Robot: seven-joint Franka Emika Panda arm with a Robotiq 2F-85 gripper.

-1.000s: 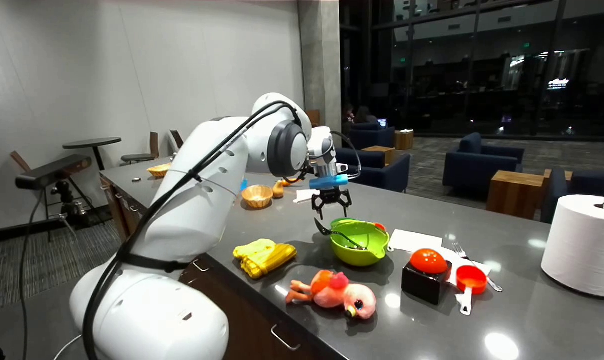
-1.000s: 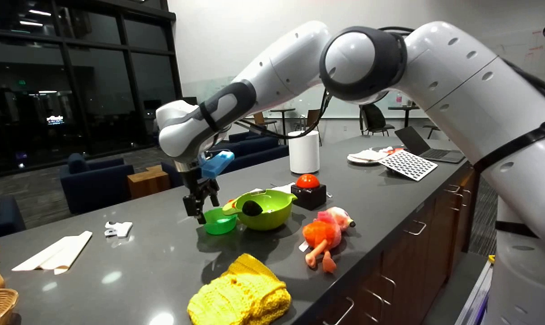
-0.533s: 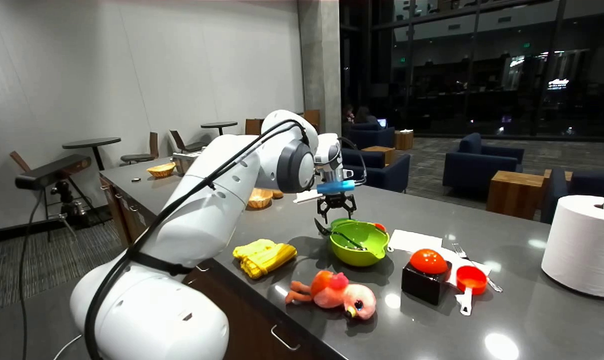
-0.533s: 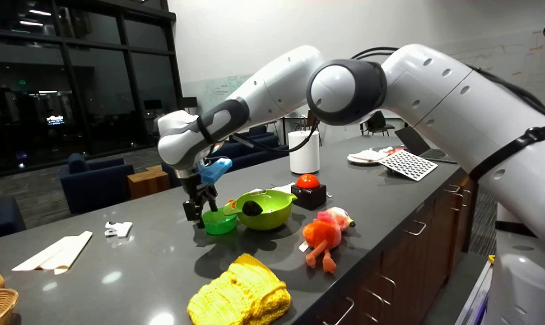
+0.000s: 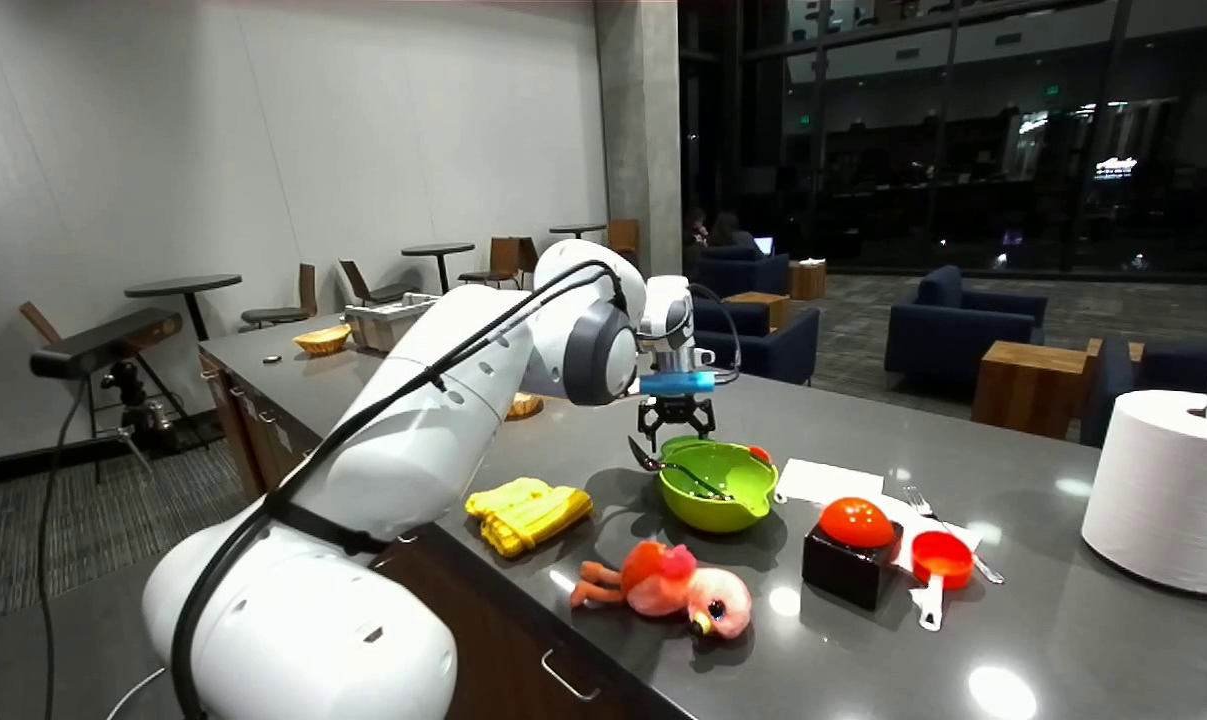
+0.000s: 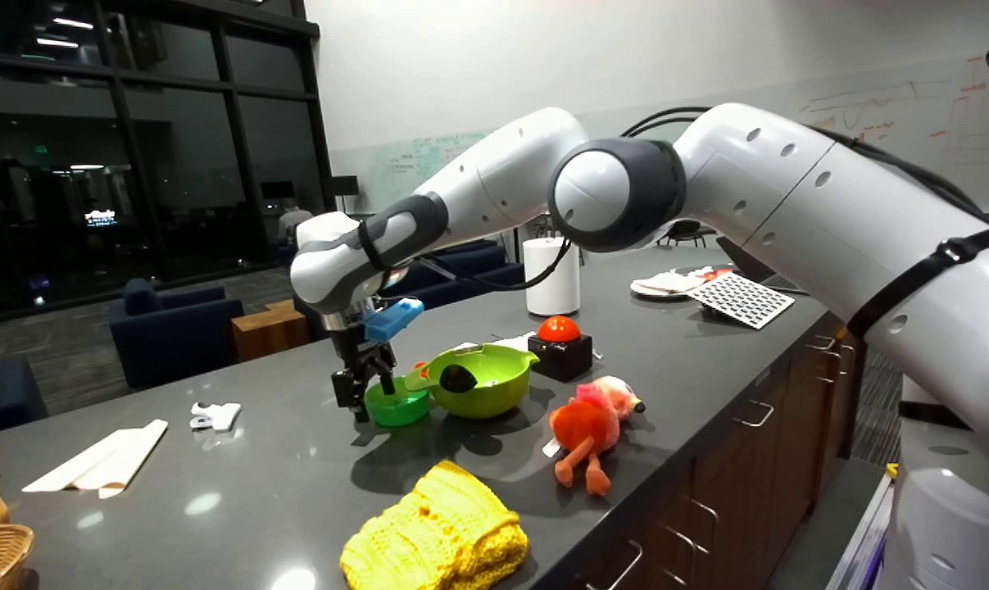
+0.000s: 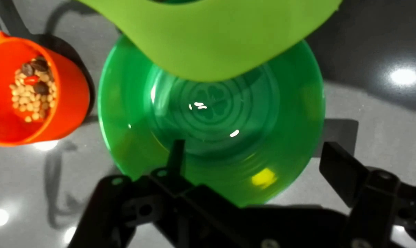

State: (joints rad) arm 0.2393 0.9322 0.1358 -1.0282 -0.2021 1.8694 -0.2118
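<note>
In an exterior view, the small bowl [image 6: 408, 413] stands left of the mixing bowl [image 6: 483, 402], a plush flamingo [image 6: 586, 426] and push button [image 6: 560, 352] right, knitted cloth [image 6: 438, 533] in front. The wrist view shows a cup [image 7: 69, 98] left of the small bowl.

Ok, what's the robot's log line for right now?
hand: open, straddling rim of green bowl | grip: none | lime bowl: overhangs green bowl | orange cup: beside green bowl
</note>
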